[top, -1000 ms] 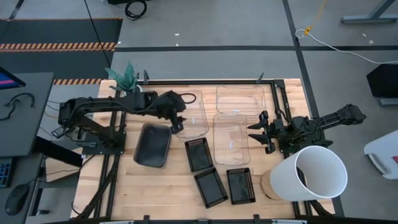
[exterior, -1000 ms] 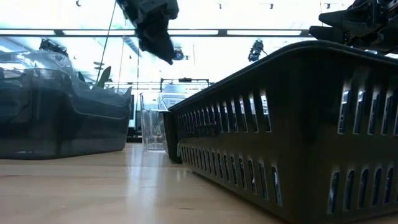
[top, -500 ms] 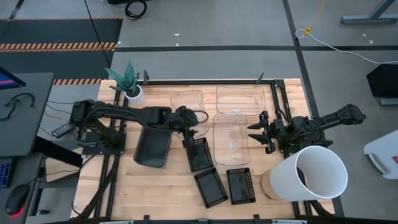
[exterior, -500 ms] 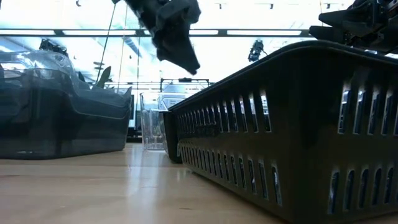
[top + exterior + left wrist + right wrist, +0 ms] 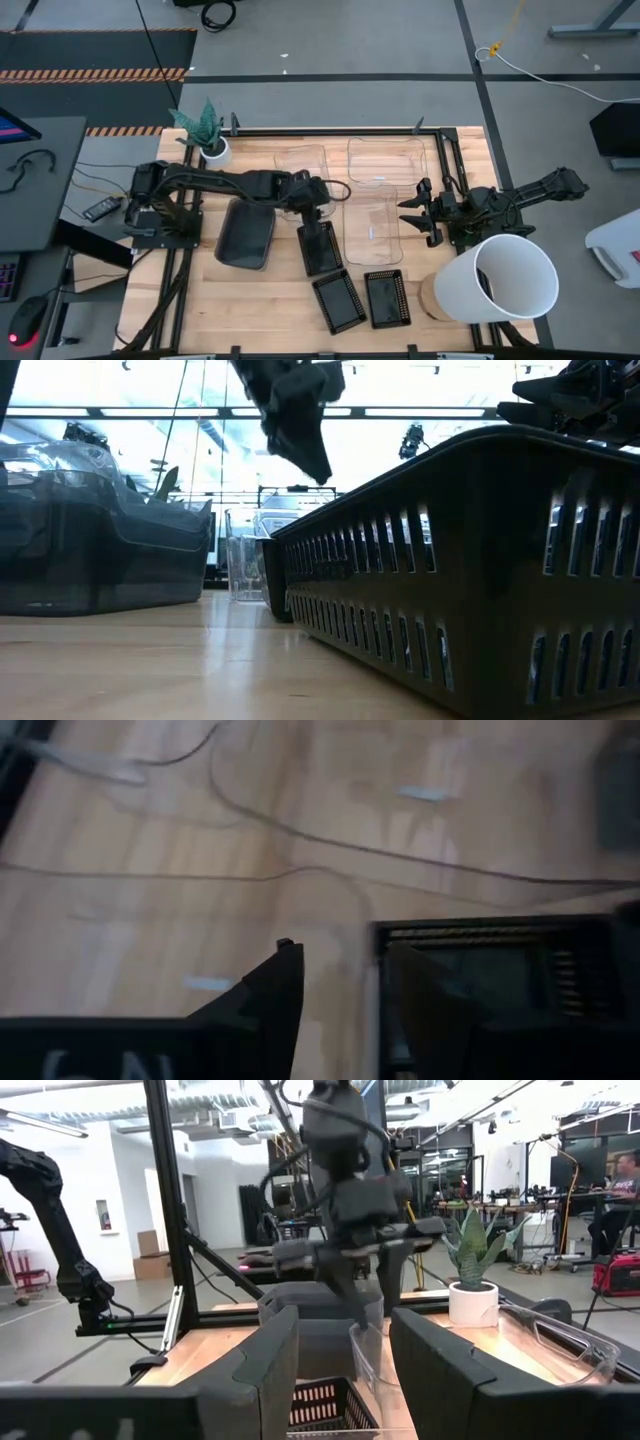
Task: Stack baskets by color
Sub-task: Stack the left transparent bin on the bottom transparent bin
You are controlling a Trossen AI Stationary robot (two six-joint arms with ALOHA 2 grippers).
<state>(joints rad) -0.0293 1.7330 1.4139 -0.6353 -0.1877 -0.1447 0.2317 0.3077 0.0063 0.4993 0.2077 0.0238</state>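
Observation:
Three black perforated baskets lie flat on the wooden table: one mid-table and two near the front edge. A smoky grey basket rests left of them. Three clear baskets lie farther back. My left gripper hangs open above the far end of the mid-table black basket, pointing steeply down; one finger is over the basket's inside and the other is outside its far left corner. At the right, my right gripper waits open.
A big white bucket stands upright at the front right, next to the right arm. A small white plant pot stands at the far left corner. A black frame borders the table.
My left gripper has travelled toward the table's right edge and somewhat down. It has gone from beside the grey basket's far right corner to above the far end of the mid-table black basket. No basket has moved.

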